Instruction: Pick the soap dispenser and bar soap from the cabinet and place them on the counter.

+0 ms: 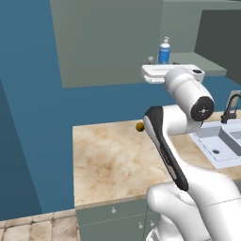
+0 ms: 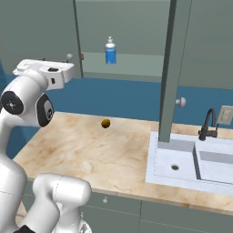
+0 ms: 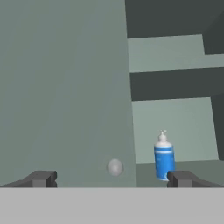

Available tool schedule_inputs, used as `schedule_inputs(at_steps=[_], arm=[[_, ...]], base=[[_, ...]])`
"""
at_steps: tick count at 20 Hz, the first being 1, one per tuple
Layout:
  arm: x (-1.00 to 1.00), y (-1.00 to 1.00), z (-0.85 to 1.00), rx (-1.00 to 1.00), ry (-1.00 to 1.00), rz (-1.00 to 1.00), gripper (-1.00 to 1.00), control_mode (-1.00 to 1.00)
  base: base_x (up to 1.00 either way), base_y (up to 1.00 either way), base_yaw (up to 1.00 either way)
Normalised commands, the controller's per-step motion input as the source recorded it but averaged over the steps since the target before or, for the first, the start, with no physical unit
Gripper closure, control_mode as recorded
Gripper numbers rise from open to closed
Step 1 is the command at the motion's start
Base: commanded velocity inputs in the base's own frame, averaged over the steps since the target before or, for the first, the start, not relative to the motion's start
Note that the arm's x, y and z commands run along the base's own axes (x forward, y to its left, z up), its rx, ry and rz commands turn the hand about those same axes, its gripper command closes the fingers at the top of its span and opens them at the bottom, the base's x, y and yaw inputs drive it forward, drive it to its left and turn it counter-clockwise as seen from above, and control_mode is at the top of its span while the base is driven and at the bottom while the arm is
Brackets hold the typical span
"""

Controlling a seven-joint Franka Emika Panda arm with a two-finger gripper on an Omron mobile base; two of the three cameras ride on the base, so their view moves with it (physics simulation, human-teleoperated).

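Note:
The soap dispenser (image 3: pixel 164 157), a blue bottle with a white pump, stands upright on the lower shelf of the open cabinet (image 3: pixel 175 118); it also shows as the dispenser (image 1: pixel 164 51) (image 2: pixel 110 51). A small red sliver (image 2: pixel 82 56), apparently the bar soap, peeks out at the edge of the shut left door (image 2: pixel 41 32). My gripper (image 3: pixel 111 178) is open and empty, level with the shelf and short of it, facing that door's knob (image 3: pixel 115 167). The dispenser sits just inside the right fingertip (image 3: pixel 181 178). My white hand (image 1: pixel 172 73) hovers above the marble counter (image 1: pixel 108 160).
A dark-yellow ball (image 2: pixel 105 123) lies on the counter near the blue wall. The right cabinet door (image 2: pixel 167 77) stands swung out, edge-on, over the pale sink (image 2: pixel 191 159) with its black faucet (image 2: pixel 208 125). Low drawers (image 1: pixel 113 221) run under the counter.

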Motion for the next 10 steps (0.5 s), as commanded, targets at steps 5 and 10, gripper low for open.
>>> schedule_inputs(at_steps=[5,10], arm=[[0.2,0.0,-0.04,0.0,0.0,0.0,-1.0,-1.0],[0.19,0.0,-0.07,0.0,0.0,0.0,-1.0,-1.0]], base=[[0.0,0.0,0.0],[0.0,0.0,0.0]])
